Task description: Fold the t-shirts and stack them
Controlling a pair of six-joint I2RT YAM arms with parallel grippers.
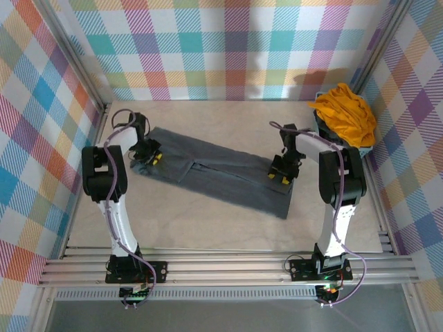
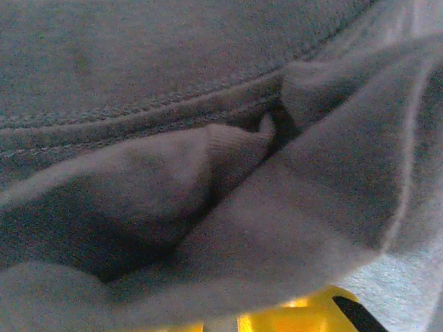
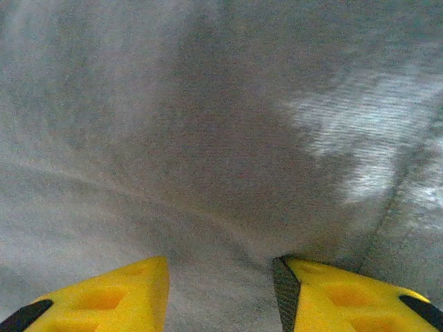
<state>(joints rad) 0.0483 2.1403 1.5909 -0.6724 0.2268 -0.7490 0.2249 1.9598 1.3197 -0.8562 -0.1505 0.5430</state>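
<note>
Two shirts: grey shirt (image 1: 214, 176) flat, wide table (image 1: 208, 232) before it; mustard shirt (image 1: 344, 114) heaped right of it. Left gripper (image 1: 155, 158) at its left edge, grip unclear; right gripper (image 1: 279, 177) at right edge, fingers apart.

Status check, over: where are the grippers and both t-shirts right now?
Left gripper at grey t-shirt's left end, jaws hidden by cloth. Right gripper open on its right end. Mustard t-shirt heaped in basket, far right corner.

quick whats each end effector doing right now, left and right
Left end effector: cannot be told, the grey shirt is bunched over it.
Right end effector: open, down at the grey shirt, holding nothing.
</note>
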